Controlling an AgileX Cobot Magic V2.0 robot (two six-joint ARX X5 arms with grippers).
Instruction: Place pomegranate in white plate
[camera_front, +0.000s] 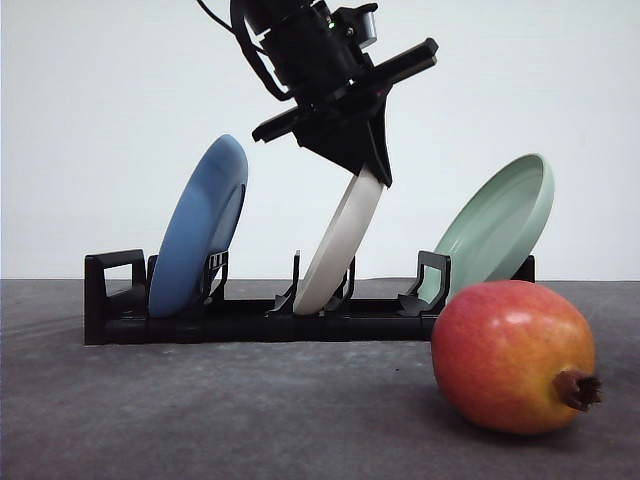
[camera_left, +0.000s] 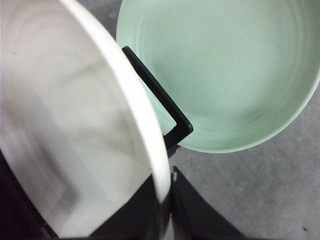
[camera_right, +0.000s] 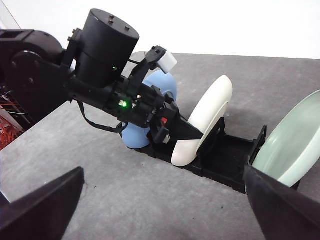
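Grey counter (camera_front: 200, 420), pale wall behind. Left tool (camera_front: 372, 177) was pinching the white plate (camera_front: 340, 245) at its rim, mid-frame, in the rack (camera_front: 250, 325). Right tool (camera_right: 160, 205) hung spread. Pomegranate (camera_front: 513, 368) sat lower right. Best lift straight, clearing the slot before tilting.

front: low, table-level, facing rack (camera_front: 260, 322) | left wrist: close | right wrist: farther, sharing rack (camera_right: 220, 160)
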